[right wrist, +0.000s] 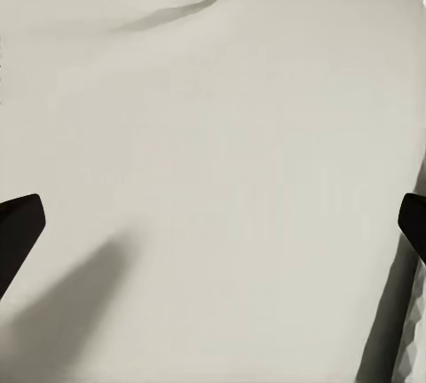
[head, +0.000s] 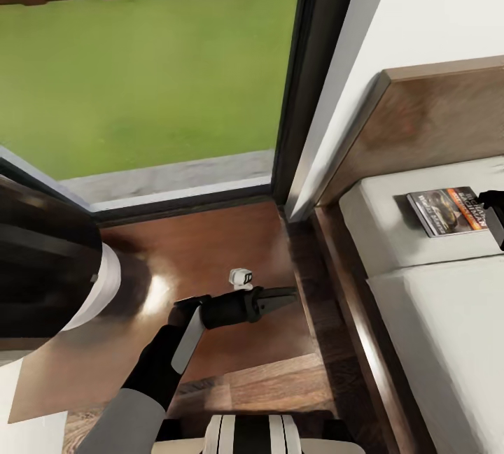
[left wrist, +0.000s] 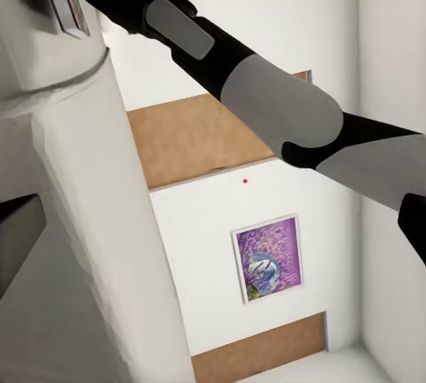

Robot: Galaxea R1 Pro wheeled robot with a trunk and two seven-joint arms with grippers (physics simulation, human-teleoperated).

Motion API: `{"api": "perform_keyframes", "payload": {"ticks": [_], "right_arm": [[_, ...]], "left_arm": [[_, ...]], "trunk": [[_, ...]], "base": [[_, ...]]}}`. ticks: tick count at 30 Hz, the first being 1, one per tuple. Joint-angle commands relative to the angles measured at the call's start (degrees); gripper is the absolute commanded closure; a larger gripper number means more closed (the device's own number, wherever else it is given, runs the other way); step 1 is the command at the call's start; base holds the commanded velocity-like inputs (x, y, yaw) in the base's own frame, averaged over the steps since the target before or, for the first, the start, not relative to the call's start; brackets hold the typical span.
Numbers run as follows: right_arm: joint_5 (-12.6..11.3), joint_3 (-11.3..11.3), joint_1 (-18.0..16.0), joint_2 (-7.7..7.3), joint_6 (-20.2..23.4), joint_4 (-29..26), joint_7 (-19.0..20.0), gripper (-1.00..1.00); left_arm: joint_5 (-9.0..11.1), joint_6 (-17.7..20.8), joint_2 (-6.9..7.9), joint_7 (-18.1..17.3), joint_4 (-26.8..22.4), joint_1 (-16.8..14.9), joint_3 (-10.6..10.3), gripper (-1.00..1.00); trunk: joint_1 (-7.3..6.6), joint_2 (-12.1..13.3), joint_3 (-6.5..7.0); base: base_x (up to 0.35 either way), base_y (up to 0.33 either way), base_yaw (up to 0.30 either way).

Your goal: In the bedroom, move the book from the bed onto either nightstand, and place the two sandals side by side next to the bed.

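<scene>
The book (head: 448, 210) lies flat on the off-white mattress of the bed (head: 434, 342), close to the dark wood headboard (head: 434, 118). My right gripper (head: 494, 215) shows at the picture's edge, right beside the book's far end. In the right wrist view it (right wrist: 213, 223) is open over bare mattress, with nothing between its fingertips (right wrist: 18, 232). My left gripper (head: 280, 296) hovers open and empty above the glossy brown top of the nightstand (head: 210, 251). The sandals are out of view.
A tall black-framed window (head: 308, 76) with green lawn behind it stands beyond the nightstand. A dark round object with a white rim (head: 49, 265) overhangs the nightstand's left side. In the left wrist view my right arm (left wrist: 266, 90) crosses a white wall with a lavender picture (left wrist: 266, 257).
</scene>
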Motion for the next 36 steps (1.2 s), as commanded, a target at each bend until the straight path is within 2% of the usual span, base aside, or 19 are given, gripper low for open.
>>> {"api": "perform_keyframes", "payload": {"ticks": [1, 11, 36], "right_arm": [[0.2, -0.4, 0.0, 0.04, 0.3, 0.6, 0.1, -1.0], [0.2, -0.4, 0.0, 0.04, 0.3, 0.6, 0.1, -1.0], [0.2, -0.4, 0.0, 0.04, 0.3, 0.5, 0.1, -1.0]], "left_arm": [[0.3, 0.6, 0.0, 0.0, 0.0, 0.0, 0.0, -1.0], [0.3, 0.5, 0.0, 0.0, 0.0, 0.0, 0.0, -1.0], [0.3, 0.6, 0.0, 0.0, 0.3, 0.0, 0.0, -1.0]], "trunk": [[0.0, 0.0, -0.03], [0.0, 0.0, -0.03], [0.0, 0.0, -0.03]], "base": [[-0.019, 0.0, 0.0], [-0.191, 0.0, 0.0], [-0.006, 0.0, 0.0]]}}
